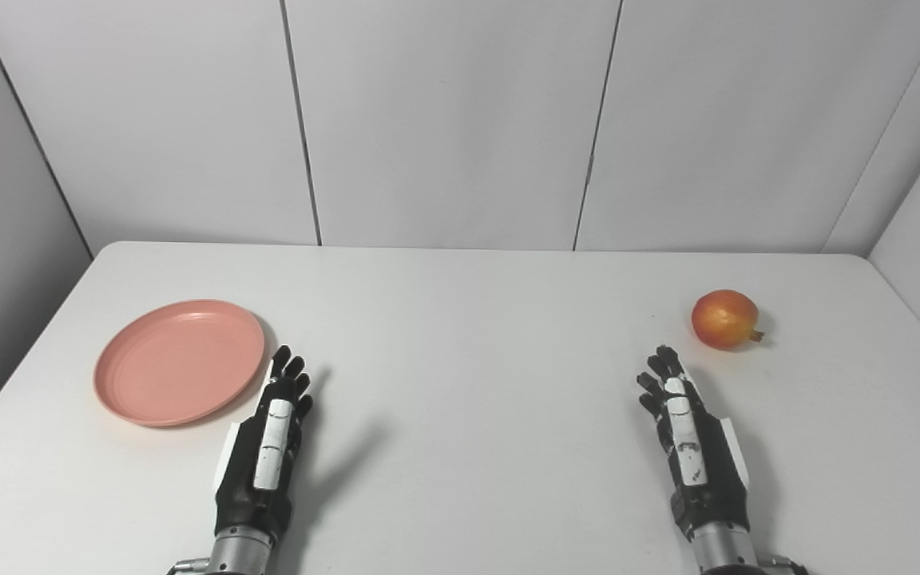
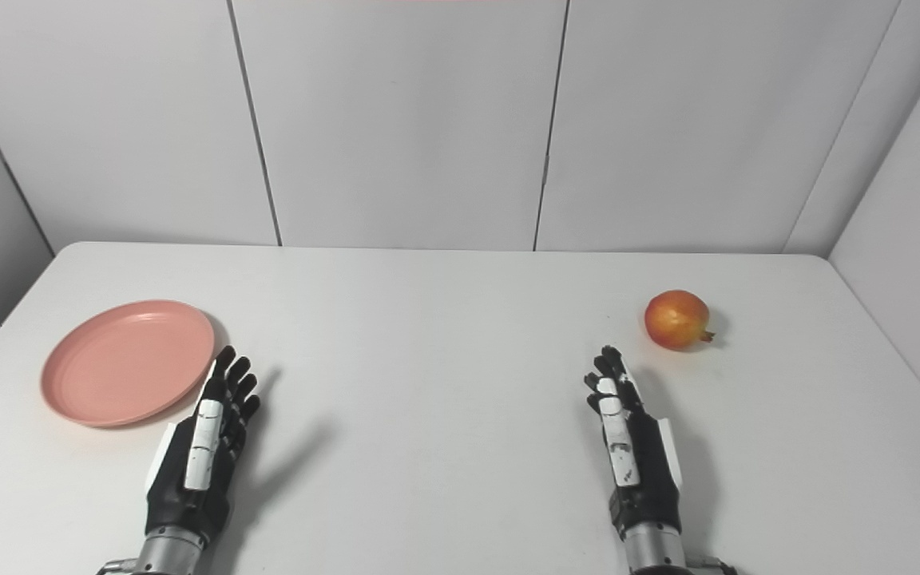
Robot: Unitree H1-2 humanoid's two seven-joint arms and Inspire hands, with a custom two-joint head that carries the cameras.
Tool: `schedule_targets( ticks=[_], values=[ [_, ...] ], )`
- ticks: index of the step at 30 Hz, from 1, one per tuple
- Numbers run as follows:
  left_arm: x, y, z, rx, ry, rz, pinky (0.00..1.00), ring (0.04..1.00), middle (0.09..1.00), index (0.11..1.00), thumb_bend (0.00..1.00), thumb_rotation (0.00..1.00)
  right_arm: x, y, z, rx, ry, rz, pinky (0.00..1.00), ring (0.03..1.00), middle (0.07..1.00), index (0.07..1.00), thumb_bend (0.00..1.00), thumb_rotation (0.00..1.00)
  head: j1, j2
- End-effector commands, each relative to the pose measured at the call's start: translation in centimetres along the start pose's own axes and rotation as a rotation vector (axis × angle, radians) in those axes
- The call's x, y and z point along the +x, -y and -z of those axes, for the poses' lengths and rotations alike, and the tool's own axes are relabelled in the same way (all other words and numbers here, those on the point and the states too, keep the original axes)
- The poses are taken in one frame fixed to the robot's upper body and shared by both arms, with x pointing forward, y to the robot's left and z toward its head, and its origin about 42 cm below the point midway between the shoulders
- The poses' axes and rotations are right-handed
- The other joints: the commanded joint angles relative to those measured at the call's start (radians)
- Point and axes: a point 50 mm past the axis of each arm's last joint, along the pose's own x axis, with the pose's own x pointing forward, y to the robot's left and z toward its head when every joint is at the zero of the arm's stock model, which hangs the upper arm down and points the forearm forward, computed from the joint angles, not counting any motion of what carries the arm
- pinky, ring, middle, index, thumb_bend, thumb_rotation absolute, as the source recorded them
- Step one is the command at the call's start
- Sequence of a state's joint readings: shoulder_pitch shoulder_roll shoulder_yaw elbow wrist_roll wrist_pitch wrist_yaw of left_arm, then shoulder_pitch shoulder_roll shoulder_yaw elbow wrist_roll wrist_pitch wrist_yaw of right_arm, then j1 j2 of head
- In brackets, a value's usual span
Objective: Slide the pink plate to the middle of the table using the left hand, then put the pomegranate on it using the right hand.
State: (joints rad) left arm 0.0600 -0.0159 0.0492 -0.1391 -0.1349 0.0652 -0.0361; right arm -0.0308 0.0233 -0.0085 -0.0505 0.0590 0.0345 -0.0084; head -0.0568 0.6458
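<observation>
- Sitting flat near the left edge of the white counter (image 1: 460, 319), the pink plate (image 1: 179, 361) is holding nothing; its bowl is showing bare, and it is lying well off the middle, so the slide looks not yet begun.
- Hovering just beside the plate's right rim, the left hand (image 1: 268, 435) is standing edge-up with its fingers (image 1: 291, 369) straight and pressed close together, gripping nothing; that placing is probably readying it to push or hook the rim.
- Waiting mid-right, the right hand (image 1: 688, 431) is mirroring that pose, fingers extended, close together and empty.
- Resting on the counter near the right edge, the pomegranate (image 1: 725, 319) is lying just beyond the right fingertips, apart from them, crown pointing right.
</observation>
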Motion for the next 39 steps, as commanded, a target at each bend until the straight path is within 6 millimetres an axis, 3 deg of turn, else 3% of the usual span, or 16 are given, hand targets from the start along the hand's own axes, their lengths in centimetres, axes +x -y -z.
schedule_targets(
  ticks=[1, 27, 35, 36, 39],
  values=[
    [-0.8, -0.4, -0.1, 0.003, 0.010, -0.004, 1.00, 1.000, 1.000, 1.000, 0.72, 0.88, 0.5, -0.6, -1.0, 0.012, 0.039, -0.020, 0.93, 0.911, 0.941, 0.933, 0.81, 0.92, 0.002, 0.000],
    [-0.7, 0.2, 0.1, -0.003, 0.019, 0.001, 1.00, 1.000, 1.000, 1.000, 0.72, 0.88, 0.5, -0.2, -0.7, -0.027, 0.076, -0.034, 0.97, 0.929, 0.945, 0.938, 0.81, 0.96, 0.031, -0.015],
    [-0.6, 1.6, 1.1, 0.000, 0.020, -0.007, 1.00, 1.000, 1.000, 1.000, 0.75, 0.86, 0.6, 1.5, 0.0, -0.028, 0.063, -0.029, 0.96, 0.936, 0.954, 0.947, 0.81, 0.95, 0.149, -0.060],
    [-0.5, 2.0, 1.3, 0.005, 0.014, -0.008, 1.00, 1.000, 1.000, 1.000, 0.75, 0.86, 0.6, 1.9, 0.1, -0.023, 0.059, -0.029, 0.96, 0.937, 0.955, 0.948, 0.81, 0.95, 0.192, -0.077],
    [-0.4, 3.2, 1.7, 0.003, 0.004, -0.010, 1.00, 1.000, 1.000, 1.000, 0.77, 0.86, 0.7, 3.0, 0.7, -0.013, 0.048, -0.029, 0.98, 0.949, 0.961, 0.947, 0.80, 0.94, 0.234, -0.108]
  ],
)
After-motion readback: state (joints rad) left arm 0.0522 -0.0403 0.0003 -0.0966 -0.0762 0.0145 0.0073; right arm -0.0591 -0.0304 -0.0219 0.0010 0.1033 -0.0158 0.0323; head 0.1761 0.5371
